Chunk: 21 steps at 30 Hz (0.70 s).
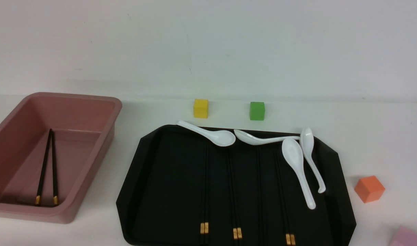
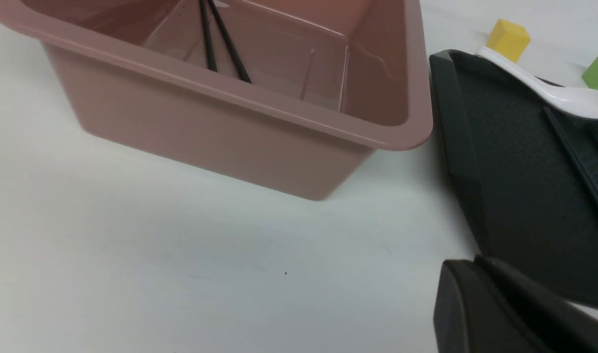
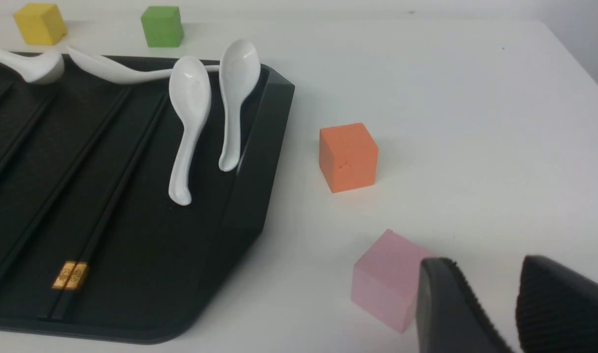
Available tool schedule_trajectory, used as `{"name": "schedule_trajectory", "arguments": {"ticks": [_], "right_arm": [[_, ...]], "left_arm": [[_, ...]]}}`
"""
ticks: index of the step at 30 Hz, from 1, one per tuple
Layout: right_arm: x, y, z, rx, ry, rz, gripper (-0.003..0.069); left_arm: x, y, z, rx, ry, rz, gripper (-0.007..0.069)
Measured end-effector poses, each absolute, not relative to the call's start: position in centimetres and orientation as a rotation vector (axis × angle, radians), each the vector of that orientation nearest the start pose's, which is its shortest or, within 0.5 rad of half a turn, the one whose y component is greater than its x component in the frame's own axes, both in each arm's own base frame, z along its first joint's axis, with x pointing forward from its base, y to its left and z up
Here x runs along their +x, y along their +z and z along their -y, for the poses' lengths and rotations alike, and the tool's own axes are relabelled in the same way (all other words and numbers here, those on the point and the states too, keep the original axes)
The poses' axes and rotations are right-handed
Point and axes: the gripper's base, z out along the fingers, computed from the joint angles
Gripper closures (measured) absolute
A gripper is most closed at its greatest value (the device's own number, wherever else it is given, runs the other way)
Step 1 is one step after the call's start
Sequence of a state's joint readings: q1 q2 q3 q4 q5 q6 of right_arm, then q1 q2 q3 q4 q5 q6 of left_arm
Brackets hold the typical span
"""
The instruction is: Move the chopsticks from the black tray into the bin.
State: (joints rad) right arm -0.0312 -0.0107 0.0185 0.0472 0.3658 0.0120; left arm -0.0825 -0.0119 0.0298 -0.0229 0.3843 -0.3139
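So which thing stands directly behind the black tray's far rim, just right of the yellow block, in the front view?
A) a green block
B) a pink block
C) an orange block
A: the small green block stands beyond the glossy black tray, to the right of the small yellow block.

The tray (image 3: pixel 250 196) holds four spoons: two (image 3: pixel 190 98) (image 3: pixel 233 98) near its side rim, two (image 3: pixel 117 71) (image 3: pixel 39 66) along its far rim. Chopsticks (image 3: pixel 103 215) lie inside the tray, three pairs' gold bands showing. Just beyond the tray sit yellow (image 3: pixel 37 24) and green (image 3: pixel 161 27) blocks; beside it, orange (image 3: pixel 348 159) and pink (image 3: pixel 389 282) blocks. The right gripper (image 3: pixel 492 267) stands parted beside the tray.
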Motion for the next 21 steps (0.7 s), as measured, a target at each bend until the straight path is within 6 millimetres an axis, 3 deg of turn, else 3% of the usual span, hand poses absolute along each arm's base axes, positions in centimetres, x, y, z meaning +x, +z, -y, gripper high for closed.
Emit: {"name": "schedule_trajectory", "arguments": {"ticks": [21], "right_arm": [[5.27,17.47,0.01,0.069,0.033,-1.856,0.0419]], "left_arm": [[5.2,16.93,0.51,-0.233,-0.294,-1.882,0.0585]]}}
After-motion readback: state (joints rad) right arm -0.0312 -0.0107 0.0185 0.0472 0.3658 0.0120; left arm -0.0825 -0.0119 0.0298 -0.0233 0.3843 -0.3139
